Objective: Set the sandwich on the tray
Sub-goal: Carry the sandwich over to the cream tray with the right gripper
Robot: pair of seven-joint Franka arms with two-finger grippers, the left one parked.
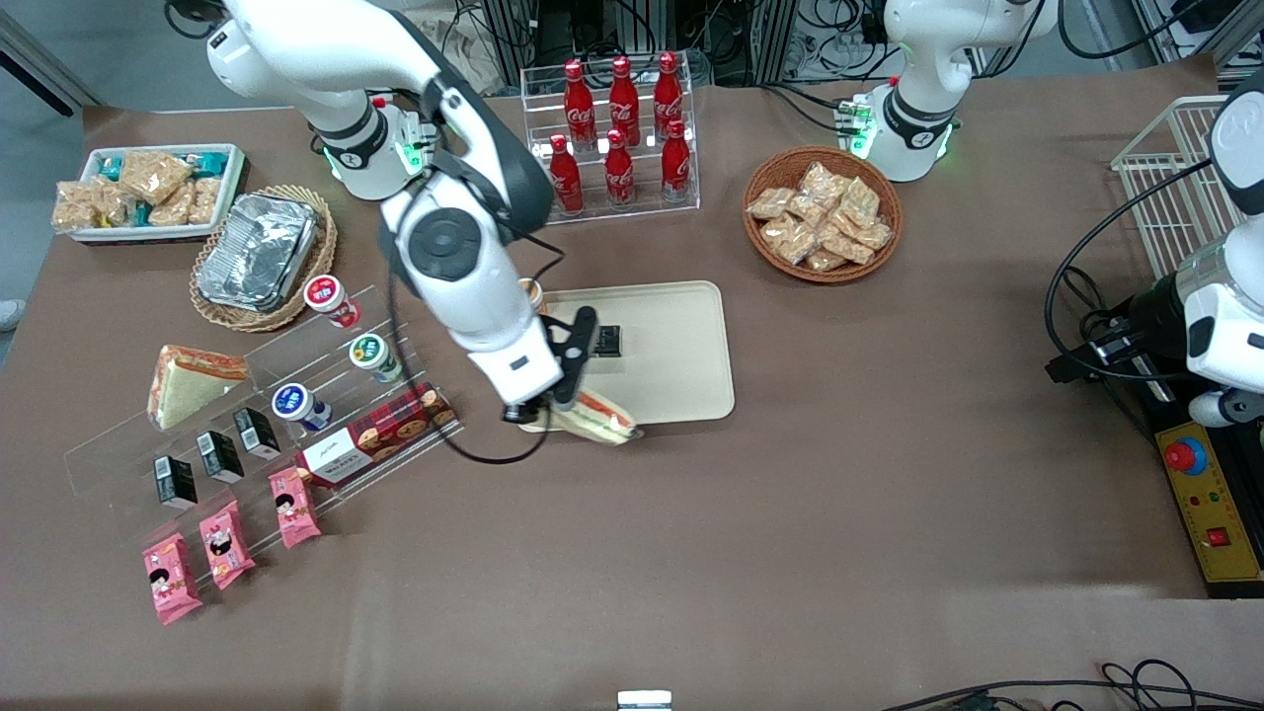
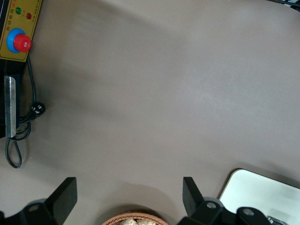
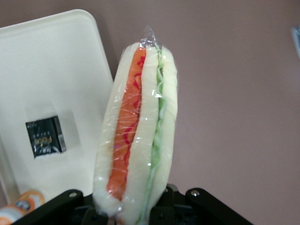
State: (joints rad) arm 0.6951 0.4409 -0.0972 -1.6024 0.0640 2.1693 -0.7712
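My right gripper (image 1: 541,410) is shut on the clear-wrapped sandwich (image 1: 595,417), holding it over the tray's near edge at the corner toward the working arm's end. The wrist view looks along the sandwich's thick edge (image 3: 138,136), with an orange filling strip and a green lettuce strip between white bread; the gripper (image 3: 131,213) clamps it at its base. The cream-beige tray (image 1: 681,341) lies in the middle of the table, and its rounded corner (image 3: 70,42) is beside the sandwich.
A small black packet (image 1: 607,340) lies on the tray, an orange-capped cup (image 1: 531,292) stands at its edge. Another sandwich (image 1: 188,380) rests on the clear shelf with snacks. Cola bottles (image 1: 620,128), a snack basket (image 1: 822,212) and a foil container (image 1: 259,249) stand farther back.
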